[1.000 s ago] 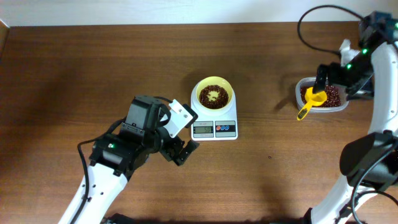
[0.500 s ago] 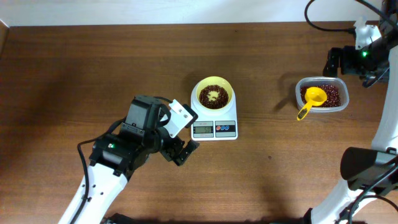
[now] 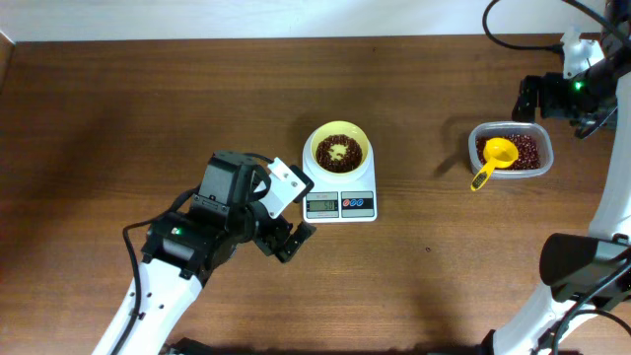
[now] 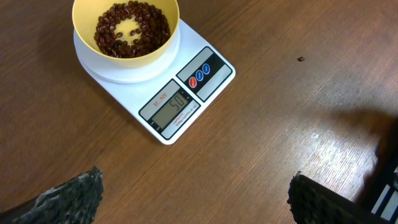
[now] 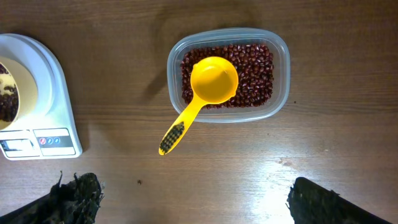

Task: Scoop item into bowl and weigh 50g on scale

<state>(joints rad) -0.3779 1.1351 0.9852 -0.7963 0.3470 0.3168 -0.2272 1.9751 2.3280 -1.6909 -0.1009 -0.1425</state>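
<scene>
At table centre, overhead: bowl [image 3: 339, 150] of beans [image 3: 338, 153] sits on scale [image 3: 340, 205]. Left claw [image 3: 293, 212] at scale's 8 o'clock, wide, empty. Right claw [image 3: 529, 98] at 12 o'clock of container [image 3: 537, 158], wide, empty. Scoop [image 3: 498, 156] rests in container.
Left wrist: display seems to read target.
Right wrist: scoop handle points to 7 o'clock.
Judgement: weighing looks done. Next move is only to confirm the reading.

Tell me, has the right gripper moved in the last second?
Yes. In the overhead view the right gripper shifted from over the clear container to past its top edge.
</scene>
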